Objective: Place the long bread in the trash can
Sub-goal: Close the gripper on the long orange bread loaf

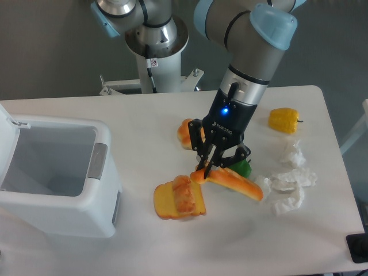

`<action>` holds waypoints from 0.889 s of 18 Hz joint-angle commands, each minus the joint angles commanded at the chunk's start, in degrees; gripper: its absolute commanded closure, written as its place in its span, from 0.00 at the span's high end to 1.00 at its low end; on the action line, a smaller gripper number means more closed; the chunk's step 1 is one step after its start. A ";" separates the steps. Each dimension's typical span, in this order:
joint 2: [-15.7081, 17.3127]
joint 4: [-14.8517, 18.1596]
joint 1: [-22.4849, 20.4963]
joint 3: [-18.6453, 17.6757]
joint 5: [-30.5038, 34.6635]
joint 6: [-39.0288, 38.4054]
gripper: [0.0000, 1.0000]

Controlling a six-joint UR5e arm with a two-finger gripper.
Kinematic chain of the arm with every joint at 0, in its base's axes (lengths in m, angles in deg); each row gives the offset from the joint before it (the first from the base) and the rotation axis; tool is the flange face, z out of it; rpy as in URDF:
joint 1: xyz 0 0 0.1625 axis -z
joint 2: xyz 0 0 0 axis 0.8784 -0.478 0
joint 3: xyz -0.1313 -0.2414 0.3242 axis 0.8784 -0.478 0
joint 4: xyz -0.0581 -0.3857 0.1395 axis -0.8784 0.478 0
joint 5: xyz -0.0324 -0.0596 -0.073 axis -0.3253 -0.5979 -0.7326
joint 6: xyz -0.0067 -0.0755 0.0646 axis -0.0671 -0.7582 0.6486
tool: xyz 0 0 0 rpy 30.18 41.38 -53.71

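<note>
The long bread point(236, 184) is a glossy orange-yellow loaf held up above the table right of centre, slanting down to the right. My gripper point(209, 168) points down over its left end, fingers straddling that end and gripping it. The trash can point(103, 190) is a boxy white bin at the left with a grey latch, its lid swung open and its grey inside showing nothing in it.
A toast slice with topping point(179, 199) lies just left of the bread. A round bun point(187, 133) sits behind the gripper and a green item point(243, 168) beside it. Crumpled white paper point(289, 184) lies at right; a yellow pepper point(284, 120) farther back.
</note>
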 joint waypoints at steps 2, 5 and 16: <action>0.00 0.00 0.09 0.00 0.09 -0.17 0.00; 0.00 0.00 0.18 0.18 0.00 -0.96 0.00; 0.17 0.09 -0.79 0.53 -2.90 -1.14 0.00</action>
